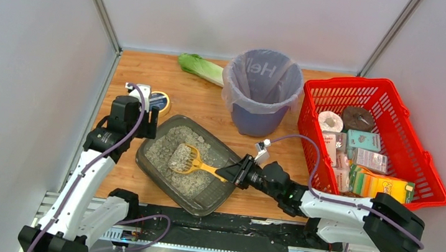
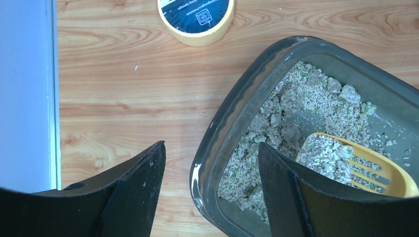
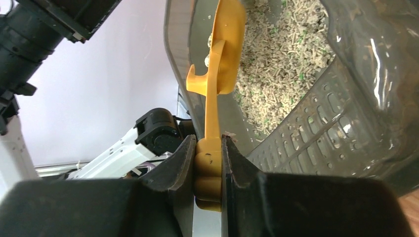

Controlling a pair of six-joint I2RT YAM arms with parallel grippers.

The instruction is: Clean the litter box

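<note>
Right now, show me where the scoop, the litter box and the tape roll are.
scoop [image 1: 189,158]: top view, on its slotted yellow blade.
litter box [image 2: 223,123]: left wrist view, on its left rim.
tape roll [image 2: 196,12]: left wrist view, on its dark label face.

The left arm [image 1: 87,174] rises from its base and bends forward. The left claw [image 2: 211,148] points down at the worktop, jaws spread wide, gripping nothing. The right arm [image 1: 331,206] lies low, reaching leftward. The right claw [image 3: 207,143] is clamped on a yellow scoop handle [image 3: 212,118].
</note>
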